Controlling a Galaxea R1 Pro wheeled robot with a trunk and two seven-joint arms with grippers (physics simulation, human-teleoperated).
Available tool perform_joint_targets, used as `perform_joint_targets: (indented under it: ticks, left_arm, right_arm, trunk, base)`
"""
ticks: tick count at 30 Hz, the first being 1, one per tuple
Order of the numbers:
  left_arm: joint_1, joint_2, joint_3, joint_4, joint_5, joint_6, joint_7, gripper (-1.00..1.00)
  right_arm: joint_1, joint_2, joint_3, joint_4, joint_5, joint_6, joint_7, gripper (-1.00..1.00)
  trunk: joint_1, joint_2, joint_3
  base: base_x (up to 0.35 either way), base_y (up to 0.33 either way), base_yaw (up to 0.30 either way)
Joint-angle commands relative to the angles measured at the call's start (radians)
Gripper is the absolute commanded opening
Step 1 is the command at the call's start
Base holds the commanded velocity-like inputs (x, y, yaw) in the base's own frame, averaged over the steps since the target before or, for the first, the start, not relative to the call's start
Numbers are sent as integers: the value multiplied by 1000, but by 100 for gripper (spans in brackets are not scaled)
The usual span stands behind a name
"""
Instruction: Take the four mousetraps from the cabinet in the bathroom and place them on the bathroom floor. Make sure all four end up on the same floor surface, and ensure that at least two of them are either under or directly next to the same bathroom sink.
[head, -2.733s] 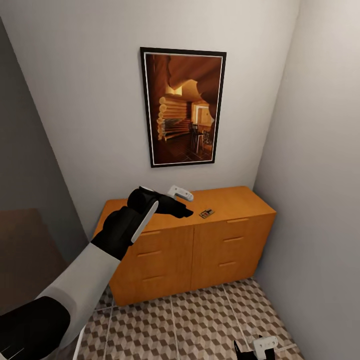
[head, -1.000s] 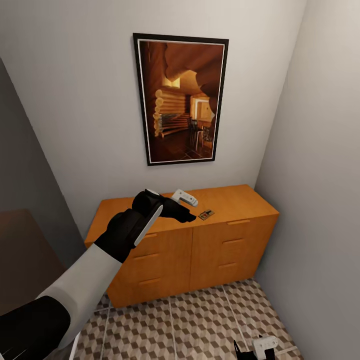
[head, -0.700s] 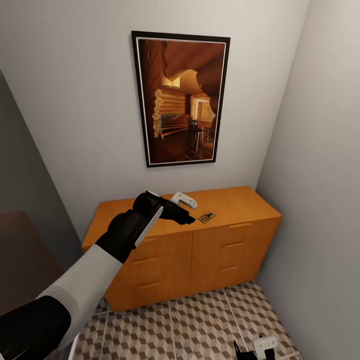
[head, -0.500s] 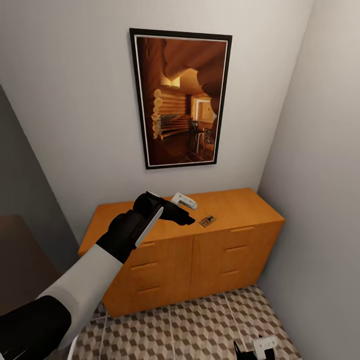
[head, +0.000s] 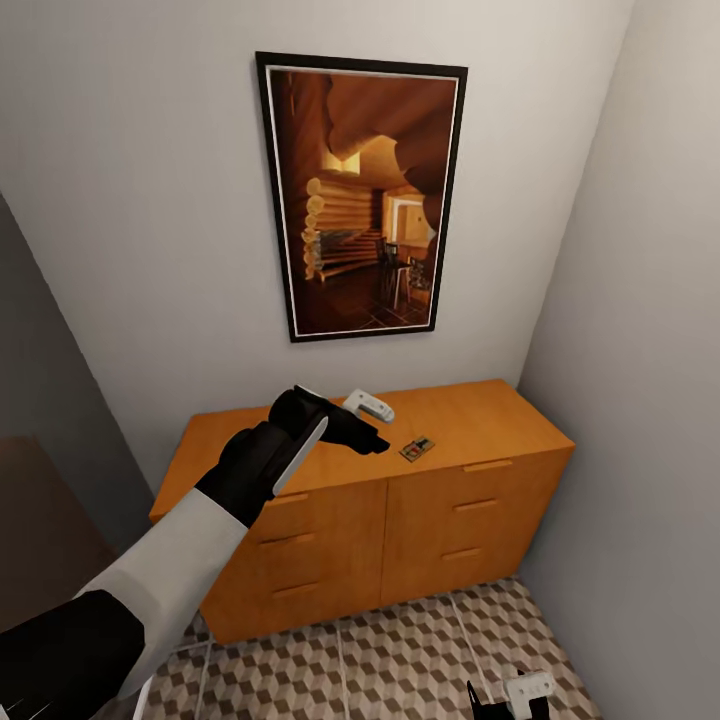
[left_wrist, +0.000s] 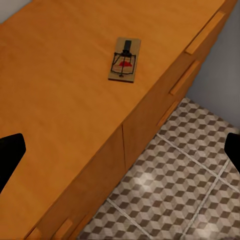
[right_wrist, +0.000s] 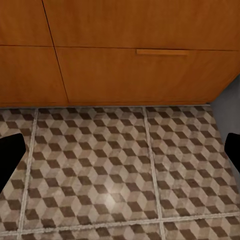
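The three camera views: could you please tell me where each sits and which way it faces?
Head view: high up, looking down at the cabinet, framed picture and left gripper.
Left wrist view: above the cabinet top, looking down on a mousetrap; dark fingertips show.
Right wrist view: low, facing the drawer fronts and tiled floor.
All share the cabinet.

cabinet (head: 470, 410) top | one mousetrap (left_wrist: 124, 60) flat, seemingly near front edge
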Motion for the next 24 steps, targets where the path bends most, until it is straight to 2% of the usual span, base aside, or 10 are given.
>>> perform_joint_targets:
  ticks: [1, 12, 24]
  left_arm:
    - [-1, 0, -2, 1, 9, 6, 5, 100]
    - [-1, 0, -42, 5, 9, 5, 5, 100]
    - [-1, 1, -46, 7, 10, 5, 5, 100]
  right_arm:
    - [-1, 0, 9, 0, -10, -3, -1, 100]
    - [-1, 0, 10, 0, -10, -3, -1, 100]
    - [-1, 0, 9, 0, -10, -2, -1, 100]
  trunk:
    - [1, -2, -2]
    - [1, -2, -1]
    - [1, -2, 9]
  base:
    - [8, 0, 0]
    - [3, 0, -13]
    - [0, 0, -144]
